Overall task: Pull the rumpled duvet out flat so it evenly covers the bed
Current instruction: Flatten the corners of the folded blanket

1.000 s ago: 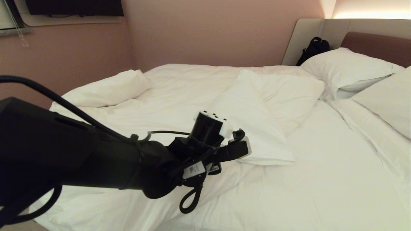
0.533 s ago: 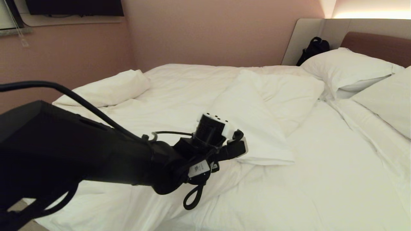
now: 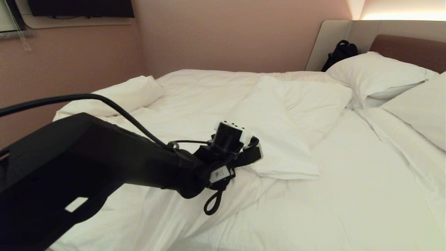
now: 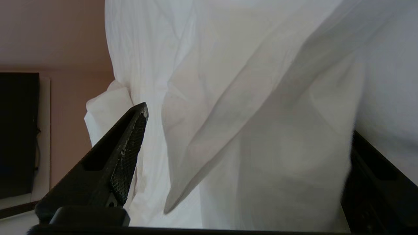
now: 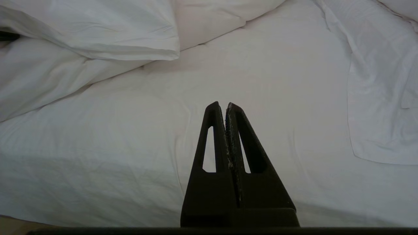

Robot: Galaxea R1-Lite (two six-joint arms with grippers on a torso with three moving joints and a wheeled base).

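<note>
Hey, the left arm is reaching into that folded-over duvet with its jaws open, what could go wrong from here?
1. The left gripper, jaws wide, may pinch only a thin layer of the puffy white duvet and slip.
2. It might catch the thin white mattress sheet beneath the flap as well.

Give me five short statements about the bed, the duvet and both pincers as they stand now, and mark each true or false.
1. The left pincer is open, with a fold of the duvet between its fingers. True.
2. The right pincer is clamped on the duvet. False: it is shut on nothing, above bare sheet.
3. The duvet lies flat and even over the bed. False: it is folded back and bunched, leaving the sheet uncovered.
4. A dark bag sits beside the headboard. True.
5. The pillows are stacked at the foot of the bed. False: they lie at the headboard end.
</note>
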